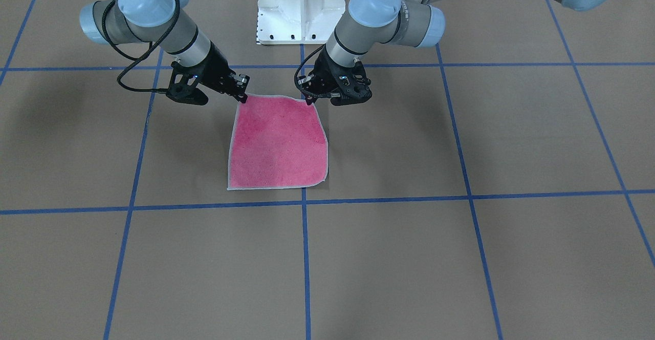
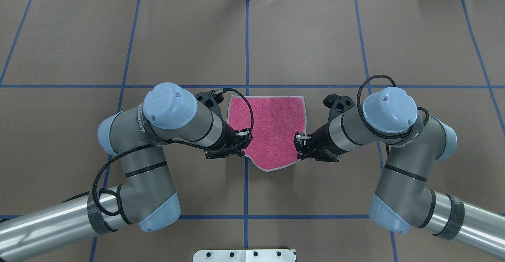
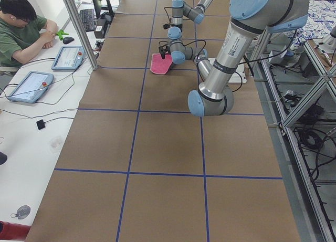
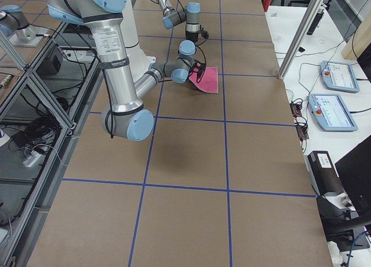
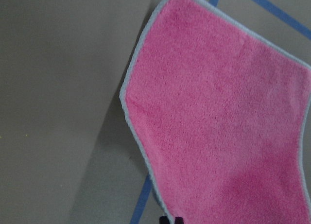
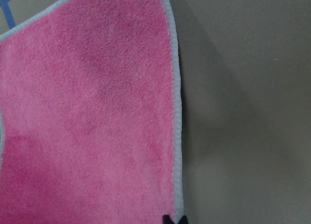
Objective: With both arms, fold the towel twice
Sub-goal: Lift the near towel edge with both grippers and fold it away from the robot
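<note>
The towel (image 1: 279,143) lies pink face up on the brown table, with a light grey border. Its far edge rests on the table. Its two corners nearest the robot are lifted, and the edge between them sags (image 2: 272,151). My left gripper (image 1: 310,99) is shut on one near corner. My right gripper (image 1: 241,97) is shut on the other. The left wrist view shows the pink cloth (image 5: 218,117) hanging from the fingertips (image 5: 170,219). The right wrist view shows the same (image 6: 97,112), with its fingertips (image 6: 173,218) at the bottom edge. The dark grey face is hidden.
The white pedestal base (image 1: 299,7) stands behind the towel on the robot's side. Blue tape lines (image 1: 304,258) grid the table. An operator (image 3: 21,27) sits at a side bench with teach pendants (image 3: 68,57).
</note>
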Motion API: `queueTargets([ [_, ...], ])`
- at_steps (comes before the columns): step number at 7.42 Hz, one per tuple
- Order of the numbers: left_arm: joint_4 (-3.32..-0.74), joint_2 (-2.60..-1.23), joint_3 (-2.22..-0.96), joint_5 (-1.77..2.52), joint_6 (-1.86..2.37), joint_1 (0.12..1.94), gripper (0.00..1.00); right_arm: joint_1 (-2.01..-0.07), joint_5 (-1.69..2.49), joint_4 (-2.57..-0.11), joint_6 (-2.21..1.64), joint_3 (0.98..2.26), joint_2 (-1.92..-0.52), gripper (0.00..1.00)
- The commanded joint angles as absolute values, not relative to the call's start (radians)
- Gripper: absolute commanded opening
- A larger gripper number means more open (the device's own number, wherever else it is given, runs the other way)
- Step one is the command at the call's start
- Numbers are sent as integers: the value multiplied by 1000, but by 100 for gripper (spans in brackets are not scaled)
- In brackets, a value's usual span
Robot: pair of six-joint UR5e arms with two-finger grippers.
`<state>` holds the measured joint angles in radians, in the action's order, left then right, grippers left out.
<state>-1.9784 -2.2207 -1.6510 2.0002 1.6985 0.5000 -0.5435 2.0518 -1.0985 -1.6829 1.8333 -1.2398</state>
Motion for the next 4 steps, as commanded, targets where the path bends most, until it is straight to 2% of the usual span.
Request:
queueTargets([
  [1, -1980, -2224, -1626, 1999, 1697, 529, 0, -581, 2049, -1098, -1678, 1806, -1226, 0],
  [4, -2147, -2237, -1484, 1997, 1698, 564, 0, -623, 2046, -1098, -1678, 1646, -1120, 0],
])
